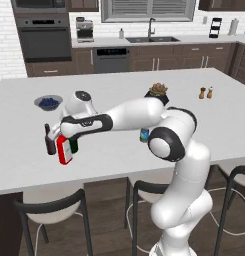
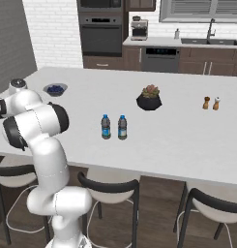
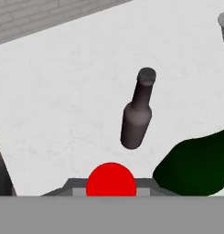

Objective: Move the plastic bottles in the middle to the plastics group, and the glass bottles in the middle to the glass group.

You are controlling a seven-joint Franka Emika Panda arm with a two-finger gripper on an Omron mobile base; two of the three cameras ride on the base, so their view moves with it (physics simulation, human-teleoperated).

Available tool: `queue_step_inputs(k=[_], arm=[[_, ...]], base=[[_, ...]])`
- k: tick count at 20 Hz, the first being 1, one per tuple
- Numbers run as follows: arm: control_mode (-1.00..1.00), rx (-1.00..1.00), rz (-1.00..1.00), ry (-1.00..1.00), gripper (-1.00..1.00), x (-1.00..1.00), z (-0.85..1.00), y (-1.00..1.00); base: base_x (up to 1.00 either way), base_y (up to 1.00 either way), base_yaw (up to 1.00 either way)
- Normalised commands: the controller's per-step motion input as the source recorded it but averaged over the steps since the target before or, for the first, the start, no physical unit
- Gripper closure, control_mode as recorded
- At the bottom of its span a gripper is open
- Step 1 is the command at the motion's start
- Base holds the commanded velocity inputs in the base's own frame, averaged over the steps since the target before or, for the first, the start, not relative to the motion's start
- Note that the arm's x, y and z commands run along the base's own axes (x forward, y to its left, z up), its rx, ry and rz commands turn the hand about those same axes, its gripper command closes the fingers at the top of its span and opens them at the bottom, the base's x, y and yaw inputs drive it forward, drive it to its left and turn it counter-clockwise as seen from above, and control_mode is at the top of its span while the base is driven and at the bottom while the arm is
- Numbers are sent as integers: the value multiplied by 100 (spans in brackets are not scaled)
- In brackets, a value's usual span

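Gripper [image 1: 66, 142] at left-middle of the left base view, pinched on the red bottle [image 1: 65, 150], one of these; it hangs upright under the hand, long axis vertical, base at or just above the worktop [image 1: 119, 85], can't tell if touching. In the hand view the red cap [image 3: 111, 179] sits bottom centre. Brown bottle [image 3: 137, 114], one, stands just beyond it at frame centre; green wine bottle [image 3: 195, 167], one, is just beside at lower right. So the glass group lies directly ahead and to that side of the held bottle, close by: likely a set-down next, watch for knocking the brown one. Plastic bottles, two, stand side by side at centre of the right base view: both blue-label bottles, well apart from the gripper, not yet moved.
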Motion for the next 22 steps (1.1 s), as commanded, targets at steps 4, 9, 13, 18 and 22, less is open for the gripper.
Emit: queue_step_inputs(k=[4, 9, 13, 18, 22], arm=[[-100, 8, 0, 0, 100, -4, 0, -1], [-100, 1, 0, 0, 100, 0, 0, 0], [-100, 0, 0, 0, 100, 0, 0, 0], [-100, 0, 0, 0, 100, 0, 0, 0], [-100, 0, 0, 0, 100, 0, 0, 0]], base=[[0, 0, 0], [0, 0, 0], [0, 0, 0], [0, 0, 0], [0, 0, 0]])
